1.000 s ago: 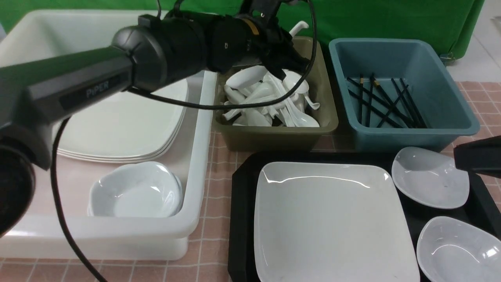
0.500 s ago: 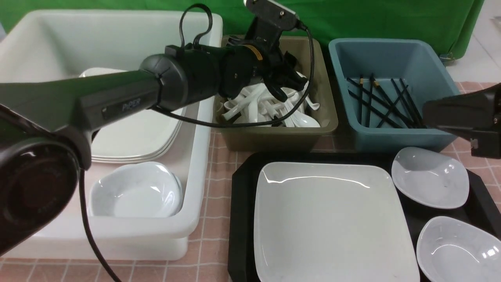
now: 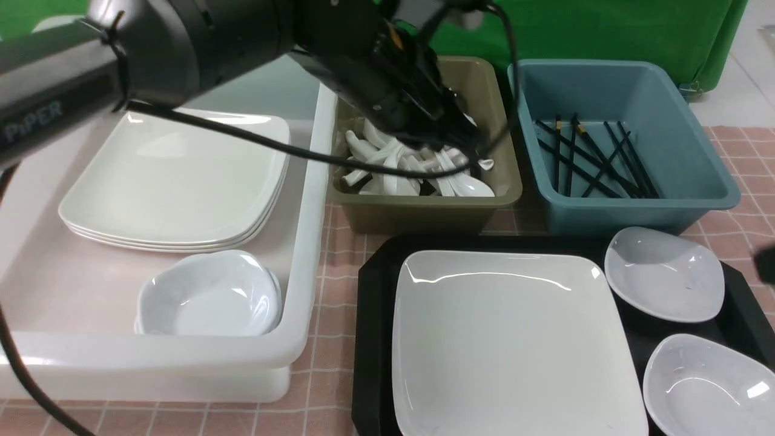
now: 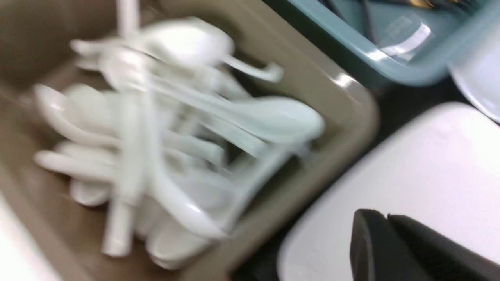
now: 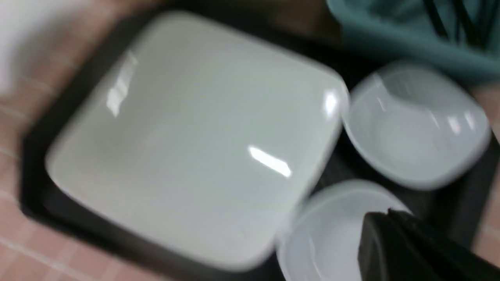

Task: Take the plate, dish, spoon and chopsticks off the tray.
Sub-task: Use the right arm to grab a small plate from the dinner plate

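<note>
The large white square plate (image 3: 514,339) lies on the black tray (image 3: 372,339), with two small white dishes, one farther (image 3: 665,281) and one nearer (image 3: 705,384), to its right. No spoon or chopsticks show on the tray. White spoons (image 3: 418,166) are piled in the olive tub (image 3: 424,209). Black chopsticks (image 3: 584,157) lie in the blue tub (image 3: 696,181). My left gripper (image 4: 386,215) is shut and empty, hanging over the olive tub's near side (image 3: 469,136), with the plate's corner (image 4: 429,156) below it. My right gripper (image 5: 386,212) is shut and empty above the nearer dish (image 5: 332,234).
A big white tub (image 3: 303,254) on the left holds stacked square plates (image 3: 175,181) and a stack of small dishes (image 3: 209,297). Only a dark bit of the right arm (image 3: 766,263) shows at the right edge. A pink checked cloth covers the table.
My left arm has swung over the olive tub's near side, towards the tray. My right arm has pulled back to the right, almost out of the front view.
</note>
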You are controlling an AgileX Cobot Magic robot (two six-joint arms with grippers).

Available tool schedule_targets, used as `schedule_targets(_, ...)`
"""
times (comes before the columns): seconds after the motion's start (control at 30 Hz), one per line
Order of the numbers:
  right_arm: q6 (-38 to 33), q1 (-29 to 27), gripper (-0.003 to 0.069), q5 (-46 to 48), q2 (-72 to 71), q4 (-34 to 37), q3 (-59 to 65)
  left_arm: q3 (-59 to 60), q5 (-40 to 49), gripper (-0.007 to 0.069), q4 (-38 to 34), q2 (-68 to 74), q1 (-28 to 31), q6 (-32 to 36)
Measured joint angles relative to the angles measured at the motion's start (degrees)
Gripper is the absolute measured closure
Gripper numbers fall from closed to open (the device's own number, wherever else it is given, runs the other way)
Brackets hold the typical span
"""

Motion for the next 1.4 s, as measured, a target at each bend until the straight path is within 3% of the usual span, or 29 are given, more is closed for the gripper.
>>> schedule_targets(0.17,1.58,0.03,0.0603,7.9,1.08,-3.69,0.87,0.0,7.03,0.0631,-3.26,-0.14,-6.05,1.93)
schedule_targets(0.27,-1.33,0.1,0.0484,6.98,3.31,-2.22,5.81,0.0,10.29,0.0634,-3.98,-0.14,-10.73,5.14)
schedule_targets(0.37,-4.51,0.1,0.0279,1.96,6.08,-0.84,13.03,0.0,12.08,0.0635,-5.22,-0.14,-12.65,7.19)
schedule_targets(0.4,-4.63,0.1,0.0265,1.45,6.3,-0.84,13.54,0.0,12.22,0.0635,-5.37,-0.14,-12.79,7.32)
schedule_targets(0.47,-5.69,0.1,0.0116,-4.87,9.29,-0.62,18.59,0.0,12.57,0.0635,-7.64,-0.14,-13.05,7.73)
schedule_targets(0.57,-5.64,0.1,0.0048,-12.34,14.19,-0.62,22.19,0.0,12.57,0.0635,-10.29,-0.14,-13.05,9.0)
schedule_targets(1.0,-5.57,0.1,0.0092,-23.14,28.58,-3.84,22.38,0.0,12.57,0.0634,-14.39,-0.14,-13.08,11.75)
schedule_targets(1.07,-5.7,0.1,0.0145,-23.65,28.69,-4.24,22.38,0.0,12.57,0.0631,-14.39,-0.14,-13.08,11.75)
schedule_targets(1.2,-6.58,0.35,0.033,-23.71,28.68,-4.1,22.18,0.0,12.57,0.0629,-14.47,-0.14,-13.08,11.75)
schedule_targets(1.23,-7.38,0.68,0.0404,-23.64,28.62,-4.04,21.45,0.0,12.57,0.0629,-14.54,-0.14,-13.08,11.75)
schedule_targets(1.4,-6.56,0.61,0.0421,-15.96,28.33,-4.85,17.48,0.0,12.57,0.0628,-14.54,-0.14,-13.08,11.75)
